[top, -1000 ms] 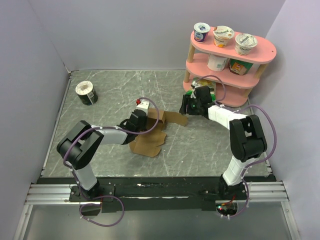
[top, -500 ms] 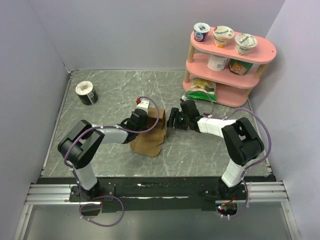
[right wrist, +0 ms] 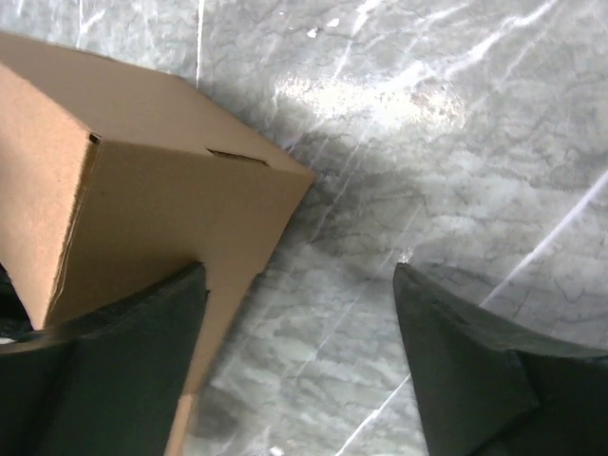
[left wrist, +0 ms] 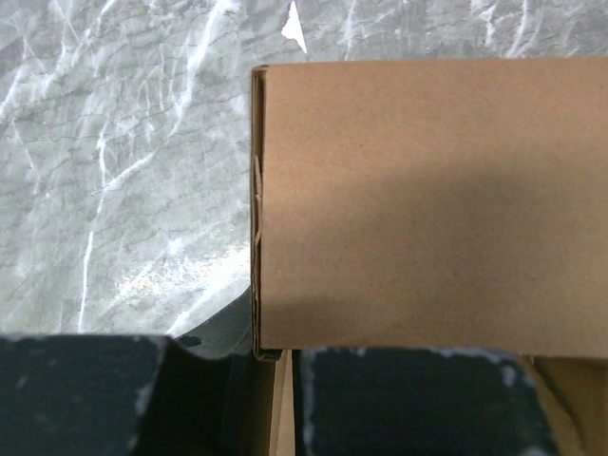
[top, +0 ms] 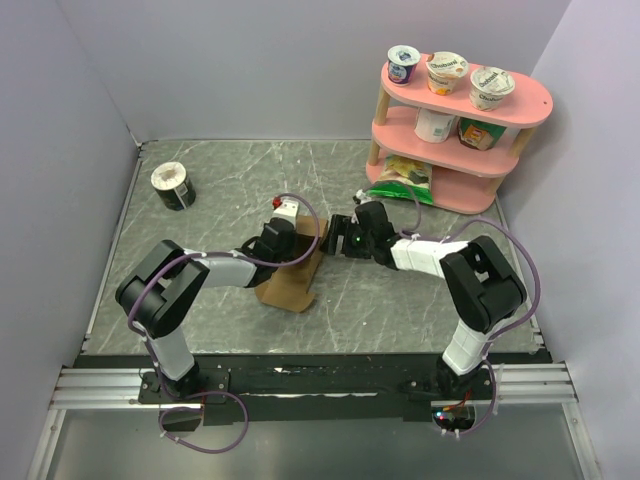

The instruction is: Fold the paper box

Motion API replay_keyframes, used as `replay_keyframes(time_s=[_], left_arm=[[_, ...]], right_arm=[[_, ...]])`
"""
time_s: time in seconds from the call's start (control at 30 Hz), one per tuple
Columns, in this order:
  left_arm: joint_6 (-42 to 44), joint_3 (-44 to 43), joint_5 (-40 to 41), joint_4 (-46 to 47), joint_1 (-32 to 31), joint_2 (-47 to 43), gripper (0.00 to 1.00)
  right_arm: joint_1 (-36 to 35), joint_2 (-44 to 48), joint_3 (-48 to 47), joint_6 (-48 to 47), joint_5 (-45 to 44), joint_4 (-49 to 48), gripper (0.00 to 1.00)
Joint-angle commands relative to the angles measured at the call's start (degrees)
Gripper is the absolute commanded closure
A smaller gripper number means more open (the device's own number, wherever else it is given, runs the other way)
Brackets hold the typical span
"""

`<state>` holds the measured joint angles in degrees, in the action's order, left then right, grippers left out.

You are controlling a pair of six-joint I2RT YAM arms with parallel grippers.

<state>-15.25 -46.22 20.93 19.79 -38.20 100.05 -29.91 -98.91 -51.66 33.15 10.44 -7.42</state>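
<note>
The paper box (top: 285, 287) is plain brown cardboard, partly formed into a cuboid, near the middle of the marble table. In the left wrist view one flat panel of the box (left wrist: 427, 190) fills the upper right. My left gripper (top: 293, 246) (left wrist: 275, 359) is shut on a thin cardboard wall at the box's far side. My right gripper (top: 337, 240) (right wrist: 299, 273) is open just right of the box (right wrist: 161, 199). Its left finger (right wrist: 133, 351) rests against a box face and its right finger (right wrist: 475, 370) hangs over bare table.
A pink three-tier shelf (top: 520, 100) stands at the back right with several yogurt cups and a snack bag (top: 405, 172). A round black-and-white tub (top: 172, 186) sits at the back left. Grey walls close in the left, back and right sides.
My right gripper has swung left from near the shelf to the box and opened wider. The flap that lay flat to the right now stands folded against the box. The left arm held still.
</note>
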Motion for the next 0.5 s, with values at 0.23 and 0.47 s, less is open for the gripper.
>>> replay_keyframes(time_s=[0.23,0.47], left_arm=[[-0.2,-0.5,-5.7,-2.4,-1.4,0.4,0.87],[0.1,-0.5,-7.7,-2.0,-1.4,0.3,0.87]], right_arm=[[-7.7,4.4,6.4,-8.3,-1.2,-21.2,0.0],[-9.1,4.7,11.0,-11.5,-0.6,-31.3,0.0]])
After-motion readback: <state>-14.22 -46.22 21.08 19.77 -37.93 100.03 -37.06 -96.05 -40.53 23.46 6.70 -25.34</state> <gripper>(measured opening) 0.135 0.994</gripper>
